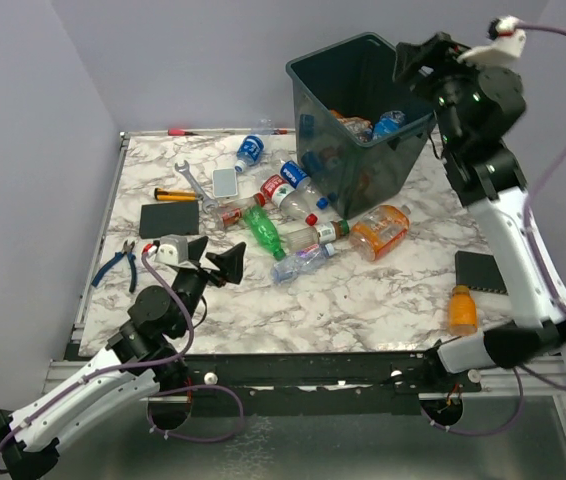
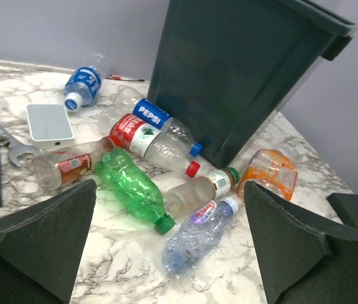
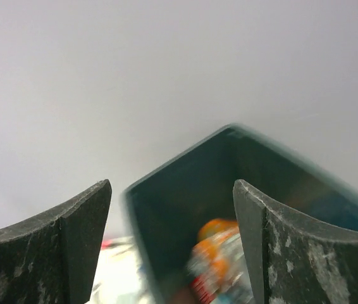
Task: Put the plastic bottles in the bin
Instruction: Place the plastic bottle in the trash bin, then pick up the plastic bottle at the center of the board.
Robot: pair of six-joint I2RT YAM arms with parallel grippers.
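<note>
Over the bin's point(image 1: 358, 175) far right rim, the right claw point(image 1: 415, 62) is hovering with its jaws apart and nothing between them. Its wrist view is showing a blurred orange-and-red bottle point(image 3: 220, 266) down inside the bin. Near the front left of the tabletop point(image 1: 363, 290), the left claw point(image 1: 211, 258) is gaping wide and empty. It is facing a cluster lying just beside the bin: a green bottle point(image 2: 135, 187), a Pepsi bottle point(image 2: 160, 123), a crumpled clear bottle point(image 2: 195, 237) and an orange bottle point(image 2: 271, 174). Another orange-capped bottle point(image 1: 462, 310) is sitting well apart, near the right front edge.
</note>
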